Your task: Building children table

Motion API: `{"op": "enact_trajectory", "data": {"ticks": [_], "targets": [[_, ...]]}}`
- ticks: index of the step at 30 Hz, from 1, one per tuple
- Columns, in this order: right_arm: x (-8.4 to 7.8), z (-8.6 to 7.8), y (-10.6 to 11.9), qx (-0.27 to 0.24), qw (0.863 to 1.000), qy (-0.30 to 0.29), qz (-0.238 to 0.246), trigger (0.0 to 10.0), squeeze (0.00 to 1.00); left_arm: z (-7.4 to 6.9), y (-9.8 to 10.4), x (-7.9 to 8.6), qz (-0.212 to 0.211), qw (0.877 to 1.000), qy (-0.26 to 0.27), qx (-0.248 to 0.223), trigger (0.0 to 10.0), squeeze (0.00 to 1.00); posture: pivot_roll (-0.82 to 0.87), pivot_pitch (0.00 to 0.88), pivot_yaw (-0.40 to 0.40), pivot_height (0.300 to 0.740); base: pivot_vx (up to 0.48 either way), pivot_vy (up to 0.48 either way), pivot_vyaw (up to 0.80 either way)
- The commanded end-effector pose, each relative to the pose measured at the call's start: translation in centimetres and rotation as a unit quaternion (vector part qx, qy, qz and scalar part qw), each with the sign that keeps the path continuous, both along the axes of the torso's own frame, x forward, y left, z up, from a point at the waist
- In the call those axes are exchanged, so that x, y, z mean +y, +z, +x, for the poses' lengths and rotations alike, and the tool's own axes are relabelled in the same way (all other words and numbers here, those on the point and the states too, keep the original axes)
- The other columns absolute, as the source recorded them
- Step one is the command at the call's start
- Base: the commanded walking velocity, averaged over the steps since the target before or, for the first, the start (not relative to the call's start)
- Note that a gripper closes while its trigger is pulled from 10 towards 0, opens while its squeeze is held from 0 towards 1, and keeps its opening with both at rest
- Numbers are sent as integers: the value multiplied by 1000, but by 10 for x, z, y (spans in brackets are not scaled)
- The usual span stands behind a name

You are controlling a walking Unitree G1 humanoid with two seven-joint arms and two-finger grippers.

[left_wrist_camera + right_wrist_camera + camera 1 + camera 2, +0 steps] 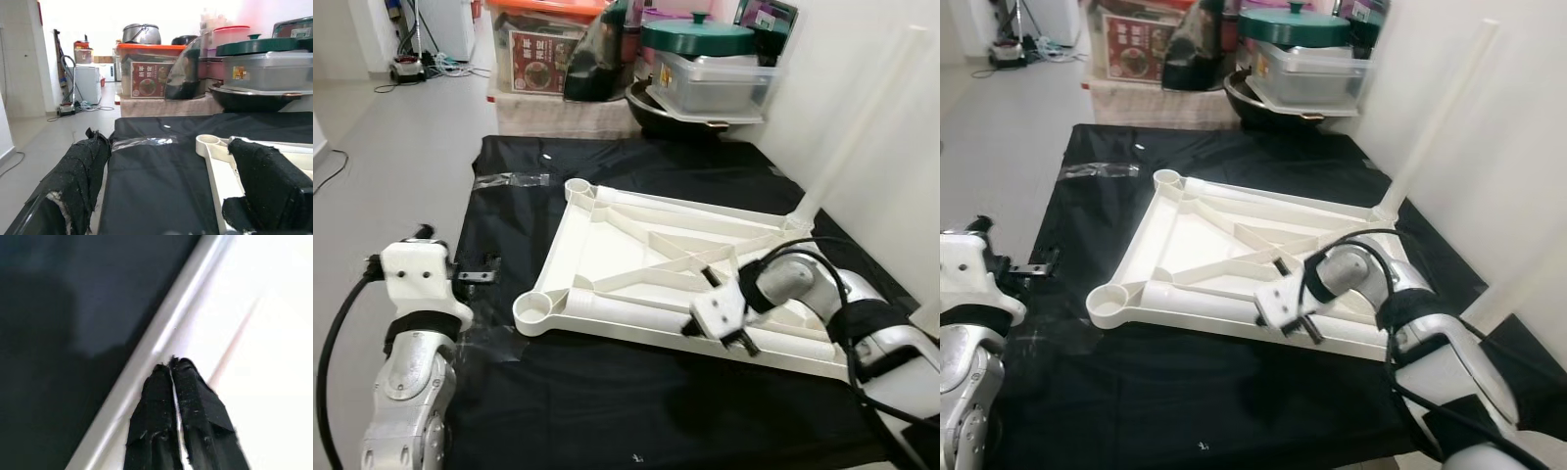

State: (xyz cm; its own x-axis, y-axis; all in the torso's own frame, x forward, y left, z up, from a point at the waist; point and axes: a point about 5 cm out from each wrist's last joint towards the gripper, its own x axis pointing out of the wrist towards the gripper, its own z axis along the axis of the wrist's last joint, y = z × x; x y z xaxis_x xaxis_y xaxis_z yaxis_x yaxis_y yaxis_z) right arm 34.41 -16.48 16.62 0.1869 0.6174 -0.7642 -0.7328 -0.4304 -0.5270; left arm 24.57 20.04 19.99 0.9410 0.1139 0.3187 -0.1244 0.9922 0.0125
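An upside-down white children's table top (607, 245) with crossed ribs lies on a black cloth (607, 411). One pale leg (862, 117) stands upright in its far right corner socket. The near left socket (536, 311) and the far left socket (579, 188) are hollow. My right gripper (744, 343) moves along the top's near rim, fingers shut together, tips touching the white rim (146, 357). My left gripper (171, 196) hovers low at the cloth's left edge, open, with nothing between its fingers (78, 171). It points along the cloth past the table top.
Stacked bins, a green-lidded pot (700, 39) and a black pan (675, 113) crowd the far end of the cloth. A white wall (901, 176) runs along the right. Clear tape (514, 181) lies on the cloth. Grey floor (391, 147) lies to the left.
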Motion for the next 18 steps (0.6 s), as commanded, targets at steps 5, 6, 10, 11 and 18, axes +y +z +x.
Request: {"op": "enact_trajectory", "data": {"ticks": [5,6,10,11,18], "targets": [[9,17,26,89,974,-96,185,10000,1000,0,-6,0,-3,1000,0,15,10000,0,102,0,-123,740,0,0,0],[9,17,26,89,974,-96,185,10000,1000,0,-6,0,-3,1000,0,15,10000,0,102,0,-123,740,0,0,0],[23,29,52,111,922,-142,343,10000,1000,-1,-7,1,-9,1000,4,16,10000,0,95,0,-122,740,0,0,0],[27,34,60,118,895,-162,398,10000,1000,-1,-7,1,-12,1000,5,16,10000,0,97,0,-120,740,0,0,0],[42,48,56,101,812,-276,504,10000,1000,-1,-9,3,-15,999,16,25,10000,0,106,0,-119,740,0,0,0]]}}
